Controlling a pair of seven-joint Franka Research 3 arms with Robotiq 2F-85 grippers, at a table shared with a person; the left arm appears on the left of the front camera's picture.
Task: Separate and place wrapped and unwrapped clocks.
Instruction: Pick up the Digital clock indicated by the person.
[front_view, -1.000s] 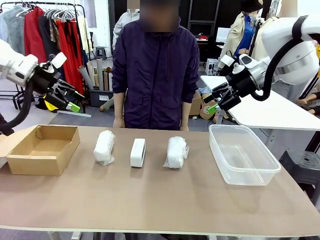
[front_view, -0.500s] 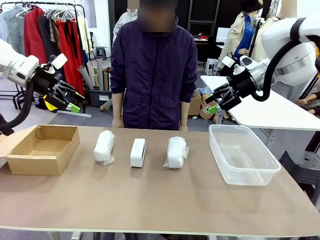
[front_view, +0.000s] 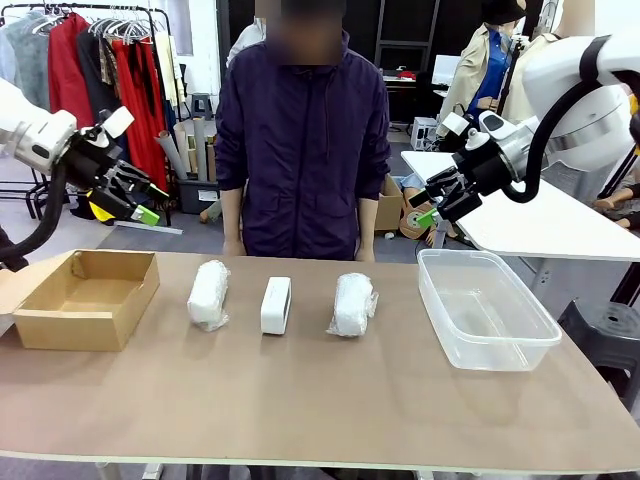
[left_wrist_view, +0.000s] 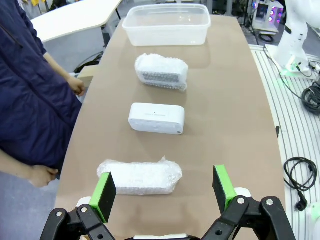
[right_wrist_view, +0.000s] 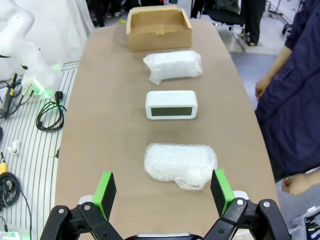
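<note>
1. Since a second ago, finds the right gripper (front_view: 420, 205) at about the same height and the left gripper (front_view: 152, 202) nudged toward 9 o'clock, with the person (front_view: 305, 150) shifted slightly the same way.
2. Finds nothing on the table (front_view: 300, 400) moved in that time.
3. Reads the left gripper as spread wide and holding nothing, up in the air at 1 o'clock of the cardboard box (front_view: 70, 325), which sits at the table's 9 o'clock end.
4. Reads the right gripper likewise as spread and empty, aloft at 11 o'clock of the clear tub (front_view: 500, 355), which sits at the 3 o'clock end.
5. Counts three clocks in a row between box and tub, each apart from its neighbour.
6. Places the bare clock (front_view: 276, 305) in the middle, standing on its long edge with the grey display turned toward 3 o'clock.
7. Places the wrapped clock by the box (front_view: 208, 294) at its 9 o'clock and the wrapped clock by the tub (front_view: 353, 303) at its 3 o'clock.
8. From the left wrist, sees green pads (left_wrist_view: 106, 189) far apart, with the wrapped clock by the box lying crosswise below and between them.
9. From the right wrist, sees green pads (right_wrist_view: 105, 192) equally parted over the wrapped clock by the tub.
10. Puts the person at the table's 12 o'clock edge, hands hanging low, well apart from the clocks.
</note>
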